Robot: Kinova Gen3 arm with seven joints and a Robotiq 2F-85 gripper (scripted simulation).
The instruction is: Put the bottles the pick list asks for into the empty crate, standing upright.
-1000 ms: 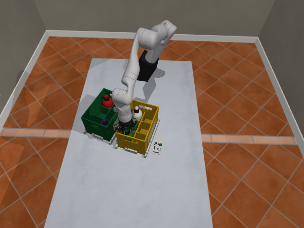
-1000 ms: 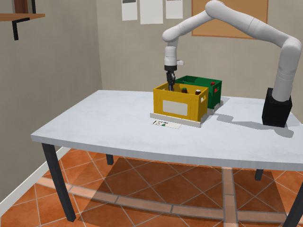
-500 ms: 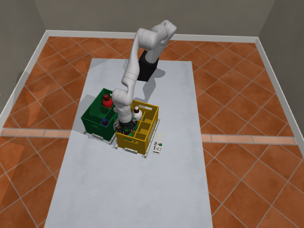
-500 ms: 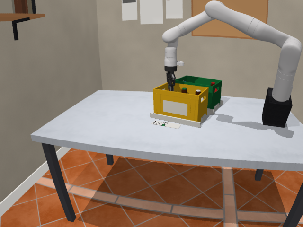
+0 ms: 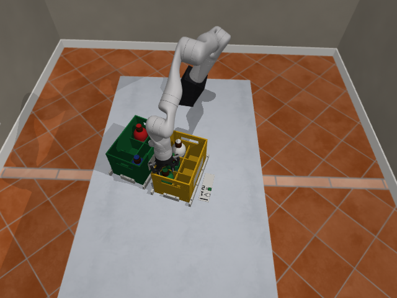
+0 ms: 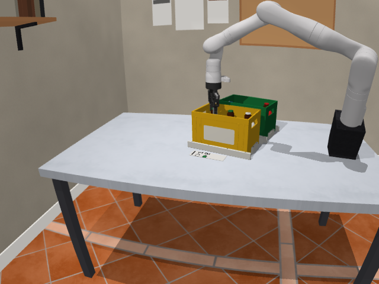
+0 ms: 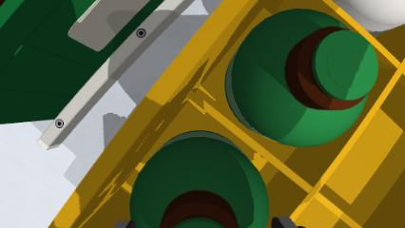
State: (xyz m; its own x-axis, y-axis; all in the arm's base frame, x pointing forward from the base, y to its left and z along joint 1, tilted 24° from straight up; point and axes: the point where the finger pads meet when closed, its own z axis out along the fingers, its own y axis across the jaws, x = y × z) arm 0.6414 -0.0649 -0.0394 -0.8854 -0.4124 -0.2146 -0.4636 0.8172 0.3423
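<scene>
The pick list [image 5: 209,179] [image 6: 219,157] shows white 1 and green 2. The yellow crate [image 5: 169,189] [image 6: 198,128] stands level beside it. In its corner compartment stands a green-label bottle [image 5: 169,177] [image 7: 200,159]. My gripper [image 5: 164,168] [image 6: 214,112] [image 7: 204,223] is open, its fingers on either side of that bottle's neck. A second green-label bottle [image 6: 230,112] [image 7: 266,90] stands upright in the adjoining compartment, and a white-label bottle [image 5: 180,150] [image 6: 247,115] [image 7: 382,10] beyond it. The green crate [image 5: 136,174] [image 6: 269,123] holds a red bottle [image 5: 139,133] [image 6: 266,104] and a blue one [image 5: 137,159].
The green crate stands close beside the yellow crate, with a narrow gap between their pale base rails. The yellow crate's walls and dividers surround the fingers closely. The arm hides part of both crates in the top view. The robot's black base [image 5: 192,91] [image 6: 346,137] stands at the table's far end.
</scene>
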